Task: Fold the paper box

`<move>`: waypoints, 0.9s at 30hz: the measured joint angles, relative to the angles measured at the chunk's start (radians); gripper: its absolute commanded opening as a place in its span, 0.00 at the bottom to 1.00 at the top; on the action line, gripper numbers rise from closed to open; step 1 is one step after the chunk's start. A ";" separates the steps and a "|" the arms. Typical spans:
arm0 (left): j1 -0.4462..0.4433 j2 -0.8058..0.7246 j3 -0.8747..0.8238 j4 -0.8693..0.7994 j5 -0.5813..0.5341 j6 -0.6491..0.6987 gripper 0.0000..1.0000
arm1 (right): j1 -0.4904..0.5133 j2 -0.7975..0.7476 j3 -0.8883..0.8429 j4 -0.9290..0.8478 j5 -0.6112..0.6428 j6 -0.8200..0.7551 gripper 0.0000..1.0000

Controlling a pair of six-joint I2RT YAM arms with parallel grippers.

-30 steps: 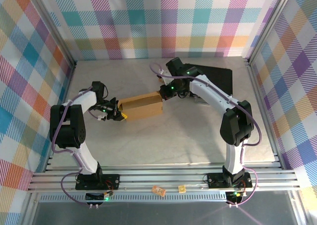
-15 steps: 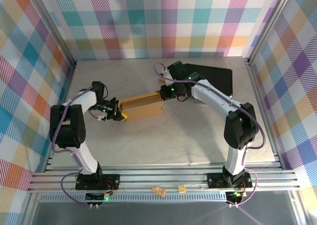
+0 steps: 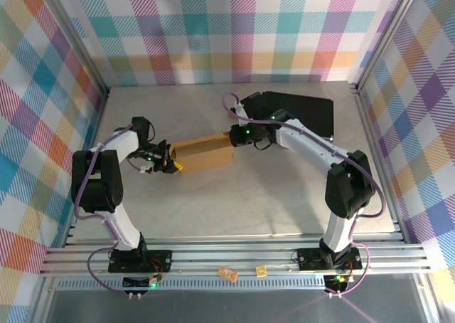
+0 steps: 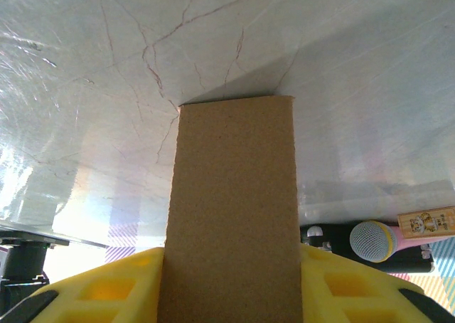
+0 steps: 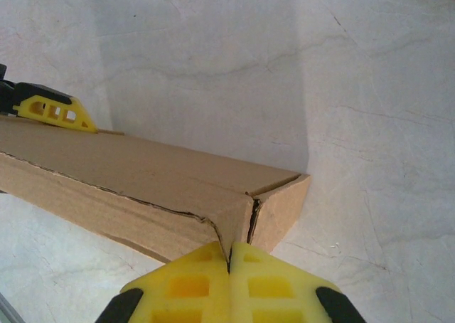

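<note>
Paper box (image 3: 202, 154), an open brown carton, clamped by left claw (image 3: 172, 159); right claw (image 5: 229, 260) closed beside it.

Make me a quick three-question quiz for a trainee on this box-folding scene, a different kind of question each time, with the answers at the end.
1. Which jaws hold an end of the paper box between them? A the left jaws, B the right jaws, C neither.
2. True or false: the right jaws stand wide open.
3. Fill in: at the far right of the table lies a ___ case.

Key
1. A
2. False: they are shut, at the box's other end.
3. black
</note>
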State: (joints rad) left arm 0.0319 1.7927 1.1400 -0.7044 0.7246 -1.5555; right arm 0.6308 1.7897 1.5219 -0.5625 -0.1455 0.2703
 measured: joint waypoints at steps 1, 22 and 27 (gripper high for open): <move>0.000 0.000 0.000 0.000 0.000 0.000 0.18 | 0.001 -0.006 -0.013 0.011 0.000 0.003 0.00; 0.000 0.000 0.000 0.001 0.000 0.004 0.18 | 0.011 0.002 0.025 -0.035 0.015 0.109 0.00; 0.000 0.000 0.000 0.002 0.000 0.004 0.17 | 0.011 0.018 0.051 -0.060 0.015 0.124 0.00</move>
State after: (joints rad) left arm 0.0319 1.7924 1.1400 -0.7029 0.7250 -1.5517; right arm 0.6418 1.8076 1.5730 -0.6224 -0.1303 0.3943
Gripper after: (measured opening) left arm 0.409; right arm 0.045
